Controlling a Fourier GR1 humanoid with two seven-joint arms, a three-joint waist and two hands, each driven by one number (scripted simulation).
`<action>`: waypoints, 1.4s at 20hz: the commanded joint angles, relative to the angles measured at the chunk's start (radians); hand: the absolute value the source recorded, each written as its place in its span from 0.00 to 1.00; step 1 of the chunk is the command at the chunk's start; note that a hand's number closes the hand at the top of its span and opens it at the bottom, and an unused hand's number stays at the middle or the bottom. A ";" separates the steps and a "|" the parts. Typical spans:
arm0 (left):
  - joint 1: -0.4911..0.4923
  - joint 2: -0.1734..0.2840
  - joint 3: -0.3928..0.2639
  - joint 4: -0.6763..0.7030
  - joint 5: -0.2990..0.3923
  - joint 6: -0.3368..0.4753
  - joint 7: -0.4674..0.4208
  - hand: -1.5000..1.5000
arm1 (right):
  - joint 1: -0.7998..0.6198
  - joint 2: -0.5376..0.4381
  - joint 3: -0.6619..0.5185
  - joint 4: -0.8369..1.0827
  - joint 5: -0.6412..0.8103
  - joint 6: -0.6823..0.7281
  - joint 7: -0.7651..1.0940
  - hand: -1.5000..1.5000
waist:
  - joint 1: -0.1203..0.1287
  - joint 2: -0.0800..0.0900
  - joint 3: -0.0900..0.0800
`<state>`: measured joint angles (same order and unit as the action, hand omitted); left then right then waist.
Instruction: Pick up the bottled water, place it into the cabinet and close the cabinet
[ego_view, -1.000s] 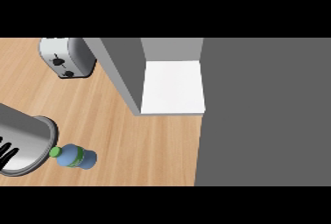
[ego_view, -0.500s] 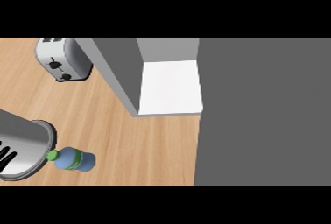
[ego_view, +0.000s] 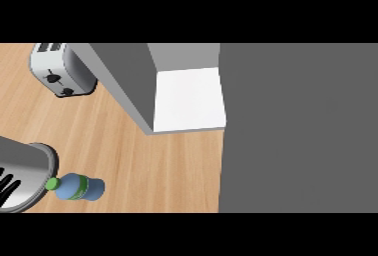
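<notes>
Small blue plastic water bottle, green cap (ego_view: 76, 187): standing on light wooden surface (ego_view: 155, 165), next to grey canister. Left robot hand (ego_view: 7, 185): fingers straight, holding nothing. Open grey cabinet, white shelf (ego_view: 188, 97): well apart. Risk: tipping over if nudged.

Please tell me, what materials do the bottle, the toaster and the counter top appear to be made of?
The bottled water looks like translucent blue plastic with a green cap and band. The toaster seems brushed metal: pale silver sides, black knobs and base. The counter top looks like light wood or laminate, judging by its fine grain lines; which one is unclear.
</notes>
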<state>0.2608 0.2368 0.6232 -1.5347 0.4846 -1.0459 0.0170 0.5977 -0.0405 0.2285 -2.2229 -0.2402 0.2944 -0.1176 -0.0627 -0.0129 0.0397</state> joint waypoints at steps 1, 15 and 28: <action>-0.108 -0.039 -0.099 0.208 -0.056 0.029 0.064 0.00 | -0.018 -0.005 -0.022 -0.005 -0.006 -0.007 0.009 0.00 | -0.025 0.032 -0.046; -0.432 0.001 -0.116 0.787 -0.410 0.015 -0.305 0.00 | 0.050 0.007 0.003 -0.002 0.019 -0.011 -0.042 0.00 | 0.028 0.019 -0.044; -0.503 0.006 -0.203 1.033 -0.455 -0.058 -0.436 0.00 | 0.003 0.010 -0.036 0.038 -0.011 -0.028 -0.028 0.00 | 0.041 0.021 -0.044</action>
<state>-0.2445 0.2456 0.4472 -0.5599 0.0536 -0.9633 -0.2777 0.6363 -0.0368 0.2162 -2.2155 -0.2364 0.2751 -0.1452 -0.0265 0.0057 -0.0029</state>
